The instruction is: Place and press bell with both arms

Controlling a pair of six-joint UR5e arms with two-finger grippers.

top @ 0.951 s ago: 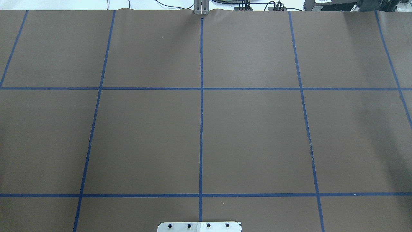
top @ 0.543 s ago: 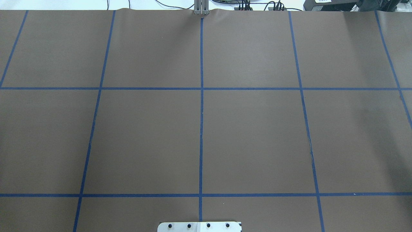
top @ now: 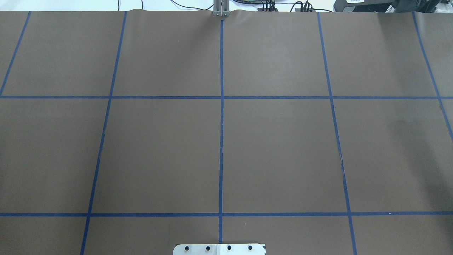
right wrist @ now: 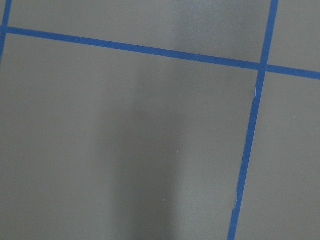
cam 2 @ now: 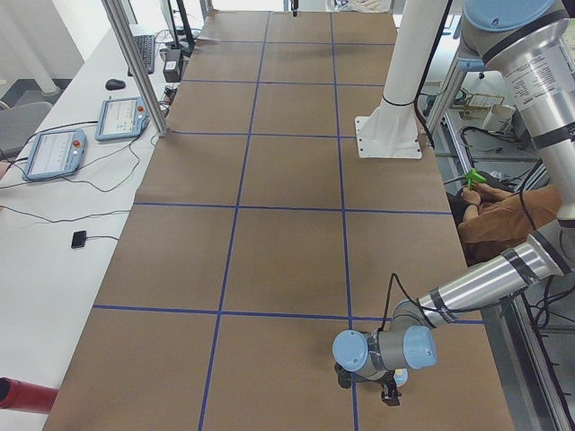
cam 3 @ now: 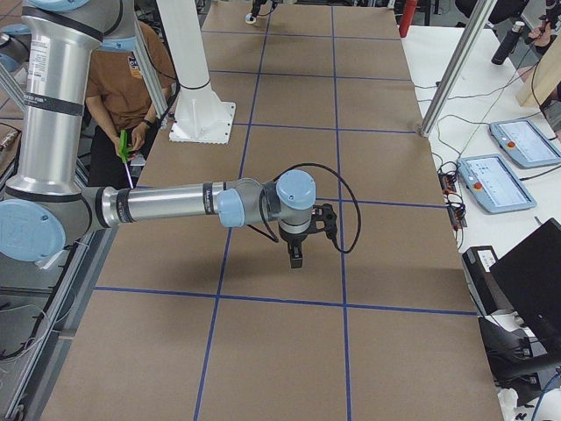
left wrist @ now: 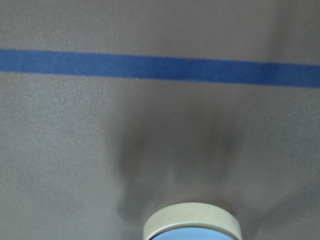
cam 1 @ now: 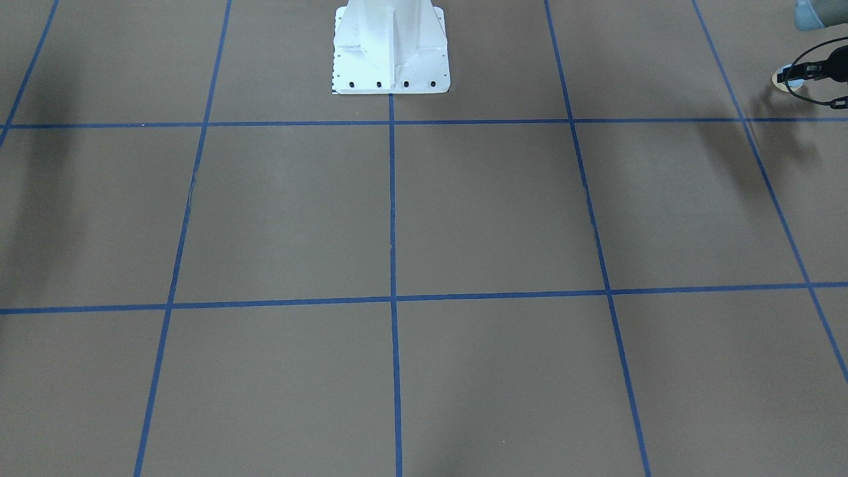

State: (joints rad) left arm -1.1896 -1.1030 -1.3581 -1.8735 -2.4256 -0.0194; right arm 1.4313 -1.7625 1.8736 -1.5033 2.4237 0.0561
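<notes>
I am seeing the bell (left wrist: 192, 222) at the bottom edge of the left wrist camera: a cream rim with light blue under it. A shadow is falling on the brown table (top: 283, 148) just beyond it, short of a blue tape line (left wrist: 160, 67).

The front-facing camera is catching the bell again at its far right edge, right at the tip of the left gripper (cam 1: 809, 70), with a black cable (cam 1: 805, 93) looping beside it. The fingers are mostly cut off there, so I cannot tell how wide they are standing or whether they are clamping the bell.

The left side camera is showing that gripper low over the table's near end, by the robot's edge, but I cannot make out the bell there. The overhead camera is giving me only taped paper and the white pedestal plate (top: 219, 249).

The right gripper (cam 3: 296, 254) is appearing clearly only in the right side camera, pointing down above the table's middle. It is standing open. Its own wrist camera is showing just paper and tape.
</notes>
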